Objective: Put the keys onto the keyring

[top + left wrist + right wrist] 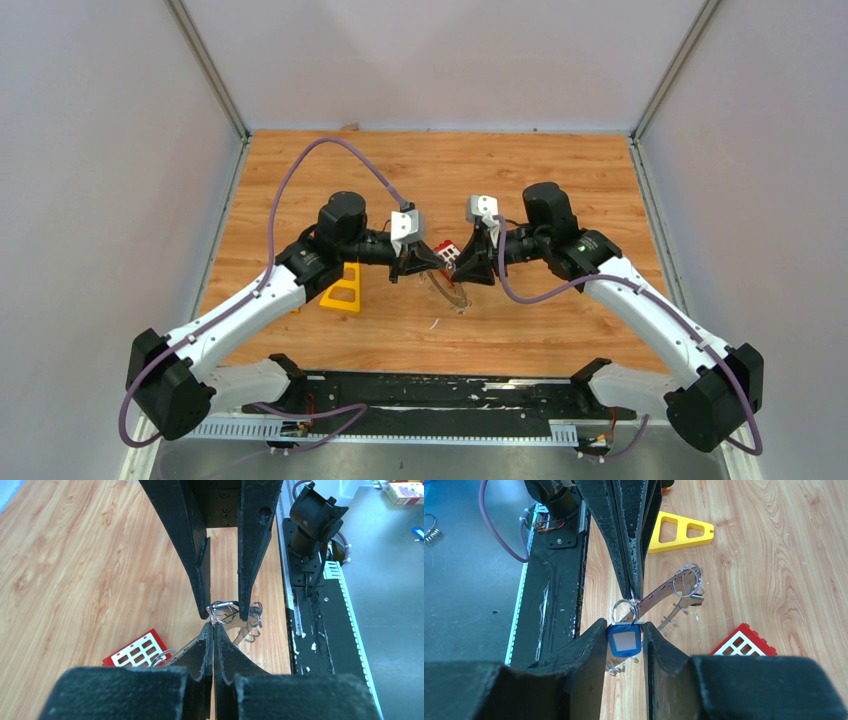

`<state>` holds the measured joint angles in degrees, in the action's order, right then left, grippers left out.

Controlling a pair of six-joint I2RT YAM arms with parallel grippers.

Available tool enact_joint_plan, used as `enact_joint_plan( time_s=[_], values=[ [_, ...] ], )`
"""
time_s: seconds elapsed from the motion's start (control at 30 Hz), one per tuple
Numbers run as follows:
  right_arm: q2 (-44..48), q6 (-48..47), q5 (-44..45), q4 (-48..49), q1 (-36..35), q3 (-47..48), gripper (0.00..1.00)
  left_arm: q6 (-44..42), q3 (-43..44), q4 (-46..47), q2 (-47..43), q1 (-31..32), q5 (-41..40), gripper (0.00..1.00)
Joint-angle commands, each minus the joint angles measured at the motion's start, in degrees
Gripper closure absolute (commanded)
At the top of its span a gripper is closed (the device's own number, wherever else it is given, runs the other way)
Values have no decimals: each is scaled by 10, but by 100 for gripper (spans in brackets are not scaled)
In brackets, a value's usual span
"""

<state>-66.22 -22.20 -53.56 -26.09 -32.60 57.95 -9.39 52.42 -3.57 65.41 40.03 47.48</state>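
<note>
Keyring (656, 594) sits on a slant just beside the red block (137, 650), on the block's near side, caught between 2 hands that meet tip to tip above the surface (560, 180). Left hand (633, 592) comes in from the block's left, fingers pressed together, pinching the ring's thin grey band. Right hand (224, 613) reaches in from the block's right and pinches the blue-headed key (624, 641), 1 finger against each side of the blue head. That key's small split ring sits right at the left fingertips, against the band; whether it's threaded on, can't tell. More little rings cluster at the band's other end. Yellow frame (705, 530) lies flat, well left of the block.
</note>
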Motion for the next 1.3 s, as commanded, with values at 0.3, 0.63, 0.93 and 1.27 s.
enact_joint_plan(
  time_s=[0.3, 0.63, 0.93, 1.27],
  values=[
    [6, -18, -15, -12, -1, 20, 100, -99, -11, -9, -25, 1, 13, 100],
    [-8, -22, -19, -25, -1, 40, 100, -149, -14, -40, -26, 13, 0, 100],
    [-32, -21, -22, -38, -5, 65, 100, -139, -5, -36, -13, 29, -27, 100],
    [-36, -20, -18, -42, -18, 77, 100, -125, -2, -26, -8, 34, -47, 100]
  ],
)
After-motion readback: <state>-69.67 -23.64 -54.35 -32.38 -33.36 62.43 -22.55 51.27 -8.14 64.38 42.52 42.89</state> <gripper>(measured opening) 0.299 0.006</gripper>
